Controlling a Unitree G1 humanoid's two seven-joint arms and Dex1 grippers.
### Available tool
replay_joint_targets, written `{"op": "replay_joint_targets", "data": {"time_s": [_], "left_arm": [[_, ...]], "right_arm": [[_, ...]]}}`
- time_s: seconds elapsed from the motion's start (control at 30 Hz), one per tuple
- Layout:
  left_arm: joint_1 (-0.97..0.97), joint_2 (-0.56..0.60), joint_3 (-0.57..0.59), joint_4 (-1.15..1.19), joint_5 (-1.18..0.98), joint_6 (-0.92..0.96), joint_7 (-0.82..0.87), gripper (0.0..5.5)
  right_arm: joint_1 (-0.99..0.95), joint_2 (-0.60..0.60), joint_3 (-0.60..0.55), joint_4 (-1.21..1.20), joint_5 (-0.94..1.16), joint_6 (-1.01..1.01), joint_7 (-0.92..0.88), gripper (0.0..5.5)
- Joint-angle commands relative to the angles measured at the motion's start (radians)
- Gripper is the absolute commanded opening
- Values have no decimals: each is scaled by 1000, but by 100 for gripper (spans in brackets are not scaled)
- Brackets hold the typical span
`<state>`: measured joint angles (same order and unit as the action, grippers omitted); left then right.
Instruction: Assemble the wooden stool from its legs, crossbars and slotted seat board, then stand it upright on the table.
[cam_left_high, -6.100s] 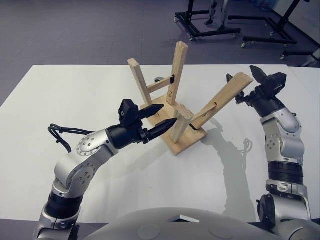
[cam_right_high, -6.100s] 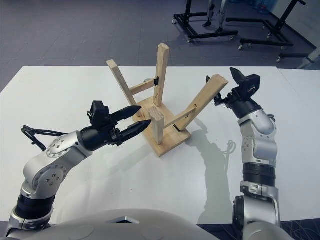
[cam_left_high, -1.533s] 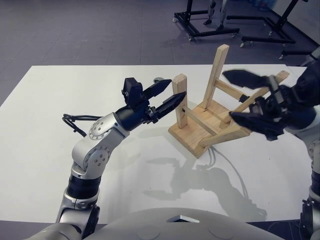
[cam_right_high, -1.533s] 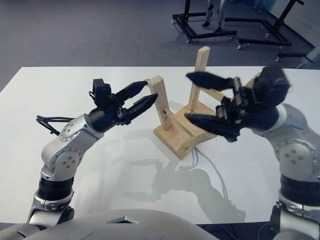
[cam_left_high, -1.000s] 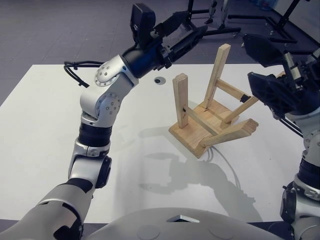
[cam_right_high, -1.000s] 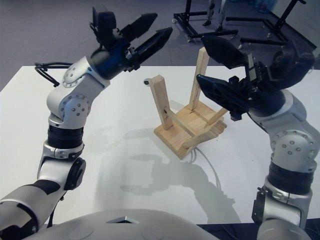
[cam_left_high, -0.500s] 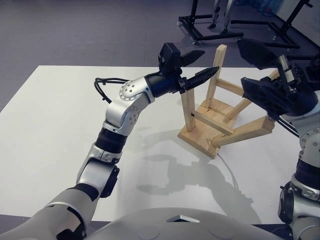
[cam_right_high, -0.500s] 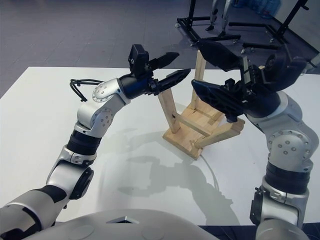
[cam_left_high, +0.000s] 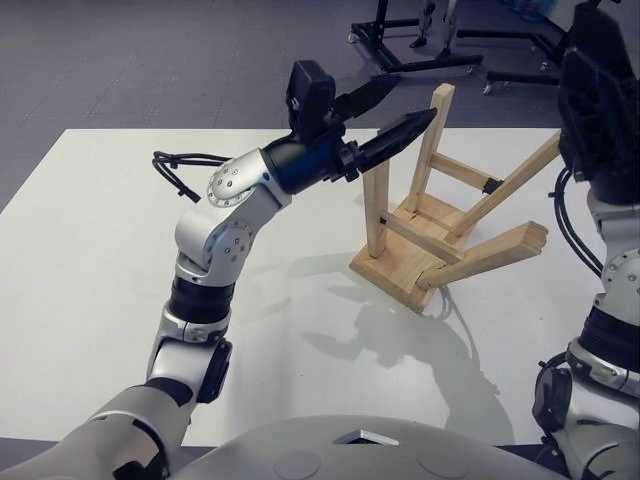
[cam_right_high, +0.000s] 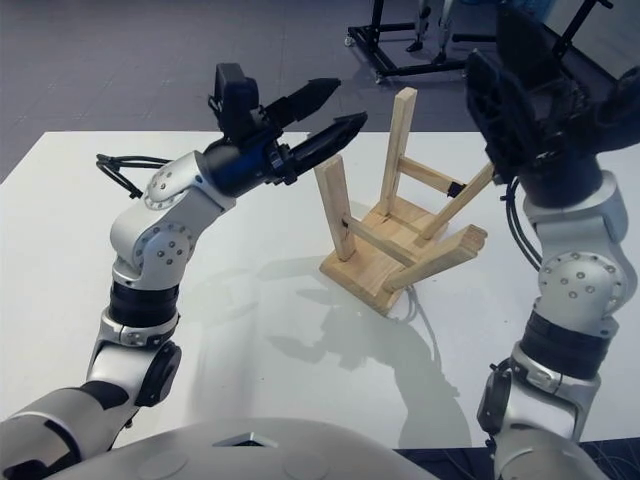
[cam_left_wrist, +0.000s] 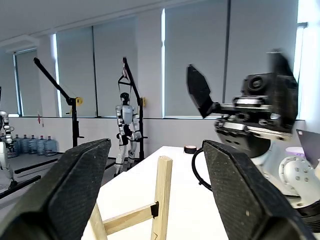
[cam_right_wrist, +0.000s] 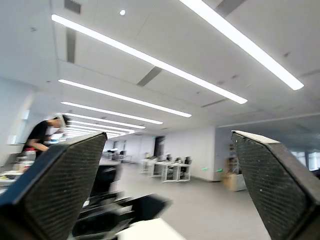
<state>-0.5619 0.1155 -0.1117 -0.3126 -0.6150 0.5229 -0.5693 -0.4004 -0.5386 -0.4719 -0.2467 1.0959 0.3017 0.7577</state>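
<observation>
The white desk (cam_left_high: 90, 260) carries the wooden stool (cam_left_high: 432, 235) right of centre. The stool is inverted: the seat board (cam_left_high: 392, 275) lies lowest on the desk, and the legs point upward. A thin cable (cam_left_high: 458, 318) shadow lies just beside the seat board. The left pincer (cam_left_high: 412, 98) hangs over the top of the nearest leg (cam_left_high: 376, 205), fingers apart, holding nothing. The right pincer (cam_right_wrist: 169, 134) is raised high to the right of the stool, fingers spread wide, empty. Black wheeled stands (cam_left_high: 425, 55) occupy the floor behind.
</observation>
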Motion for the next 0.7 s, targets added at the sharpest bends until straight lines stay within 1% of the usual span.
{"op": "replay_joint_targets", "data": {"time_s": [0.03, 0.13, 0.23, 0.3, 0.37, 0.43, 0.5, 0.6, 0.67, 0.7], "left_arm": [[126, 37, 58, -81, -16, 26, 56, 336], [238, 48, 94, -135, -26, 28, 96, 336], [320, 48, 79, -157, -17, 23, 113, 336], [358, 41, 64, -159, -12, 16, 124, 336], [377, 32, 48, -153, -4, 6, 129, 336], [386, 27, 34, -145, 6, -4, 127, 336], [388, 22, 26, -131, 13, -16, 125, 336], [381, 19, 16, -105, 24, -32, 116, 336], [381, 19, 10, -90, 27, -40, 108, 336], [386, 20, 10, -86, 28, -42, 107, 336]], "right_arm": [[-98, -36, -30, 204, -214, -133, -103, 458], [-156, -62, -56, 449, -396, -272, -203, 458], [-188, -85, -40, 696, -560, -395, -284, 458], [-238, -77, -70, 848, -584, -441, -349, 458], [-289, -73, -88, 980, -583, -462, -372, 458], [-328, -85, -54, 1132, -660, -518, -426, 458], [-355, -91, 19, 1273, -771, -559, -482, 458], [-368, -67, 129, 1387, -904, -618, -491, 458], [-368, -29, 176, 1426, -946, -648, -442, 458], [-362, -7, 192, 1429, -947, -665, -376, 458]]}}
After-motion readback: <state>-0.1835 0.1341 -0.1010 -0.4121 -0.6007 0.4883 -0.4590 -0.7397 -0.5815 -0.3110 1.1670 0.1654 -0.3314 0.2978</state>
